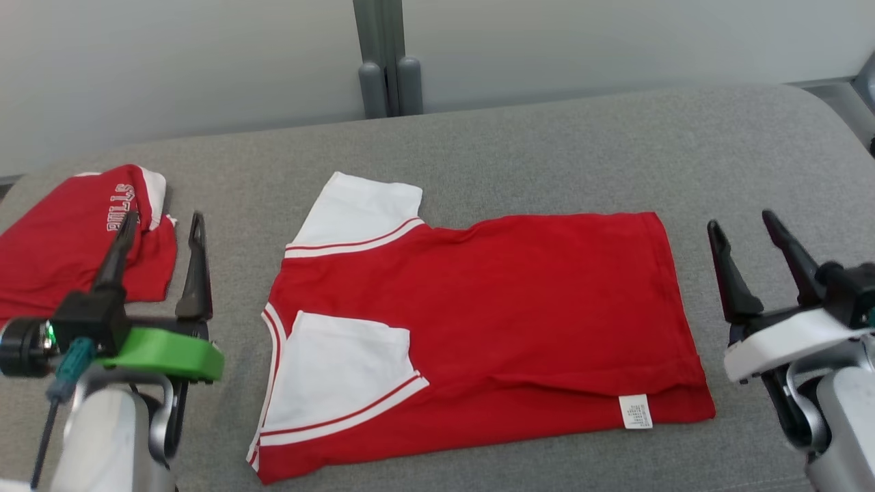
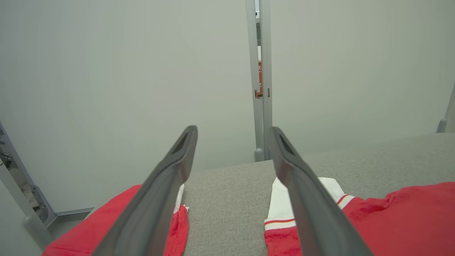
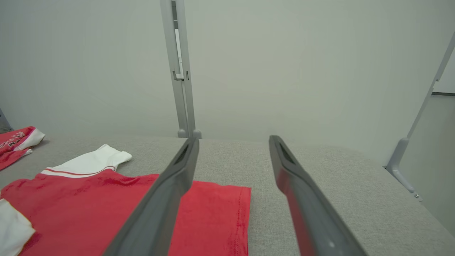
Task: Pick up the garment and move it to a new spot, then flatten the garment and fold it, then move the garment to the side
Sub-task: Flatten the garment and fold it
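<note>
A spare tee [image 1: 61, 239] sits at the left edge of the bench [image 1: 547, 150], with the left gripper [image 1: 164, 222] by it, fingers spread, empty. The tee [image 1: 513, 301] lies flat mid-bench. It looks light and floppy imo, so pinch the hem corners or sleeves. The right gripper [image 1: 742, 222] is off its right hem, also spread and empty.
</note>
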Controlling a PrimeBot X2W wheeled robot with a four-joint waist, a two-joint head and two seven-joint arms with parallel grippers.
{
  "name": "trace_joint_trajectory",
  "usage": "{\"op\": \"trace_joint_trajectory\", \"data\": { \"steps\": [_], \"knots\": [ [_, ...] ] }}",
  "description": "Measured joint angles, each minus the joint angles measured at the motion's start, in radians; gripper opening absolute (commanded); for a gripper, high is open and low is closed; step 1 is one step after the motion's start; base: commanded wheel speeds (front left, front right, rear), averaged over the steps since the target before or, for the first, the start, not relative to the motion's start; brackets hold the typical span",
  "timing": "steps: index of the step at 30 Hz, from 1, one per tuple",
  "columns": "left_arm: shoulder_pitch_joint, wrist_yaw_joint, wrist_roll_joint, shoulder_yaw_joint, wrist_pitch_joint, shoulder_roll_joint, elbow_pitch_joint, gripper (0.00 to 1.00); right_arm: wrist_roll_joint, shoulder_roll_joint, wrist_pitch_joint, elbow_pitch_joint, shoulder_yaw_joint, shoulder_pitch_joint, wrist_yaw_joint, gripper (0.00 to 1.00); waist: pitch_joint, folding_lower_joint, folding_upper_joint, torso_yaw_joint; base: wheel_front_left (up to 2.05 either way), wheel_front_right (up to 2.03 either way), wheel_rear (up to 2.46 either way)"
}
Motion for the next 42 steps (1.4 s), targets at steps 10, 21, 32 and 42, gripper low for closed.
{"op": "trace_joint_trajectory", "data": {
  "steps": [10, 21, 32, 42],
  "knots": [
    [-0.436, -0.006, -0.095, -0.248, 0.133, 0.124, 0.167, 1.0, 0.071, -0.038, 0.145, 0.306, 0.06, -0.377, 0.0, 1.0, 0.165, 0.0, 0.0, -0.041, 0.0, 0.0, 0.0],
    [-0.749, -0.006, -0.297, -0.504, 0.239, 0.194, 0.446, 1.0, 0.155, 0.042, 0.133, 0.599, 0.275, -0.642, 0.0, 1.0, 0.35, 0.0002, 0.0, -0.109, 0.0, 0.0, 0.0],
    [-0.883, -0.006, -0.426, -0.65, 0.294, 0.226, 0.684, 1.0, 0.258, 0.12, 0.089, 0.759, 0.455, -0.787, 0.0, 1.0, 0.446, 0.0002, 0.0, -0.196, 0.0, 0.0, 0.0],
    [-0.918, -0.006, -0.5, -0.719, 0.31, 0.243, 0.794, 1.0, 0.364, 0.131, 0.046, 0.806, 0.57, -0.837, 0.0, 1.0, 0.467, 0.0001, 0.0, -0.225, 0.0, 0.0, 0.0]
  ]
}}
